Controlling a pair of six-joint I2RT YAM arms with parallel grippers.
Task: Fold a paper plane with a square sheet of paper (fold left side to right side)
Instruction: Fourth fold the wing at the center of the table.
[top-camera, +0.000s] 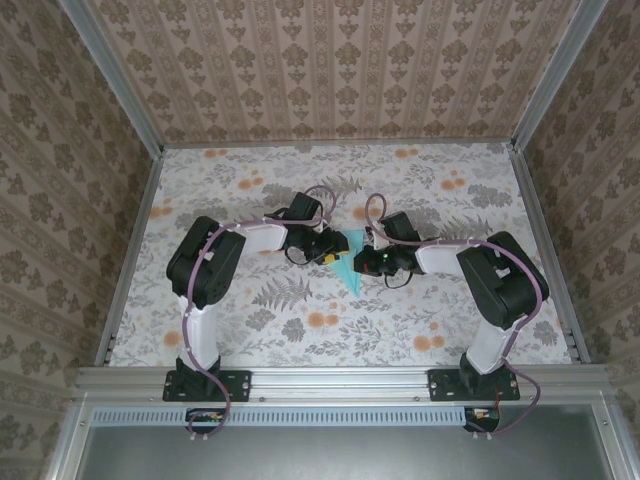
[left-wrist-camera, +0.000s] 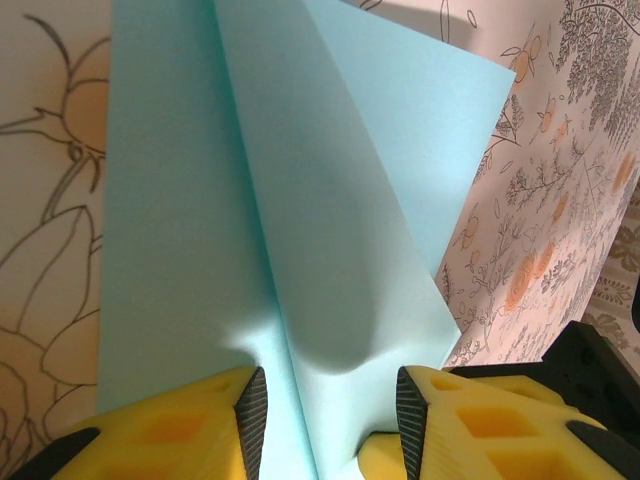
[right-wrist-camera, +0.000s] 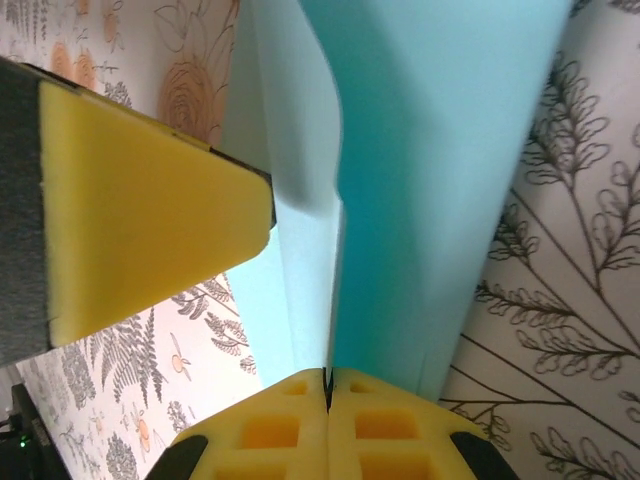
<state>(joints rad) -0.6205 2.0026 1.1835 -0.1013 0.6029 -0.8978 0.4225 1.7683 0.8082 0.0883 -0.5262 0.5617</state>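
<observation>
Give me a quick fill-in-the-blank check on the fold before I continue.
1. The paper is light ___.
2. The right fingers are ___ on its raised flap.
3. The left fingers, paper between them, are ___.
Missing: blue; shut; open.

My left arm (top-camera: 205, 265) and right arm (top-camera: 500, 275) elbow inward, left gripper (left-wrist-camera: 330, 420) parted, right gripper (right-wrist-camera: 328, 385) pinched onto the paper (right-wrist-camera: 430, 200).
</observation>
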